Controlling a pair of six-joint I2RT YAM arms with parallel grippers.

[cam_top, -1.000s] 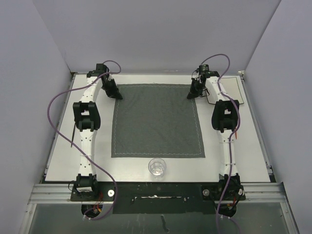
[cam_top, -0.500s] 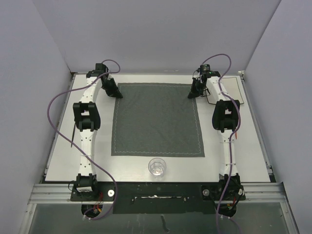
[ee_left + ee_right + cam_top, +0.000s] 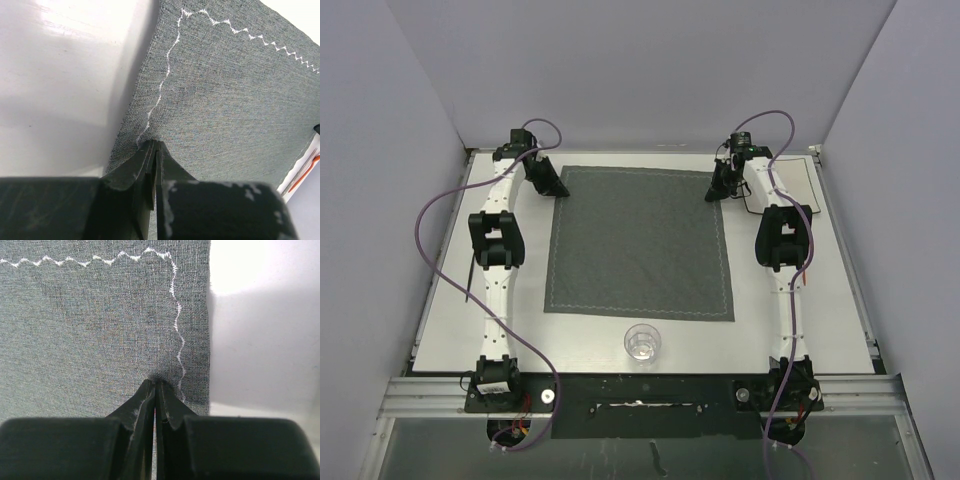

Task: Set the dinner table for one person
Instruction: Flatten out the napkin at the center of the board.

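Observation:
The dinner table (image 3: 450, 300) is a large white top. A dark grey placemat (image 3: 640, 245) with white zigzag stitching lies flat in its middle. My left gripper (image 3: 559, 189) is shut on the mat's far left corner, and in the left wrist view the cloth (image 3: 225, 90) bunches at the closed fingertips (image 3: 153, 145). At the far right corner my right gripper (image 3: 714, 192) is shut on the mat. In the right wrist view the fabric (image 3: 90, 325) puckers where the tips (image 3: 155, 383) pinch it.
A clear drinking glass (image 3: 642, 342) stands near the table's front edge, just below the mat. A small white square plate (image 3: 792, 186) lies at the far right, beside the right arm. A thin dark object (image 3: 471, 280) lies left of the left arm. Grey walls enclose the table.
The left gripper has drawn its corner slightly left and away from me. The mat's left edge has shifted left with it. The right gripper has held still.

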